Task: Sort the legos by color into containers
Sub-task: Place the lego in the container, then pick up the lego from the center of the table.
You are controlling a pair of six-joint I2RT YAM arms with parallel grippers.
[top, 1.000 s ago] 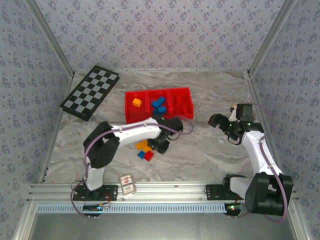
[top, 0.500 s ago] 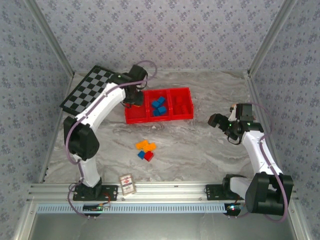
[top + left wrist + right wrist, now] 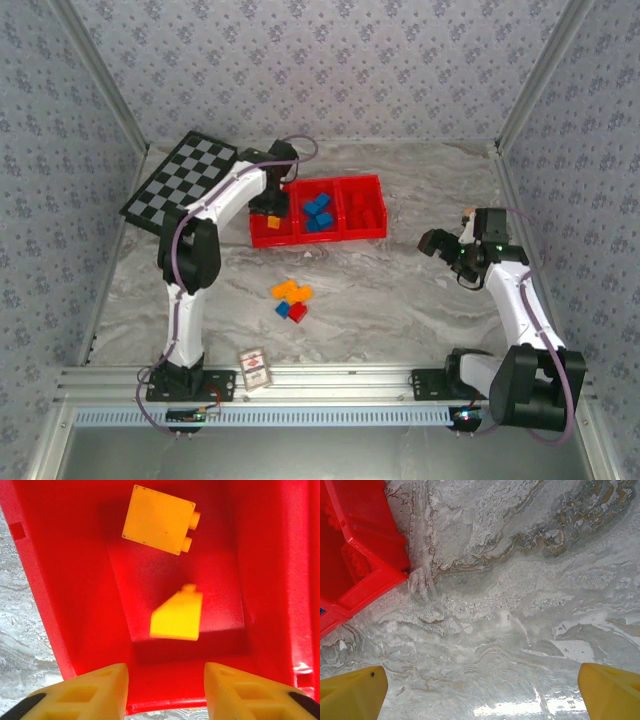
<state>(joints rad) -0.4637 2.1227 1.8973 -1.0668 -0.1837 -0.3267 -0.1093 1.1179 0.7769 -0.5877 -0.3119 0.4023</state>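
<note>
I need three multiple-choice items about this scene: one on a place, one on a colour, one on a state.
1. The left gripper hangs over which compartment of the tray? A left B middle C right
2. The bricks in the middle compartment are: A red B orange-yellow C blue
3. The left gripper is: A shut on a brick B open and empty C shut and empty
Key: 1A, the top view puts it at the tray's left end; 2C, they show blue there; 3B, its jaws stand apart with nothing between.
</note>
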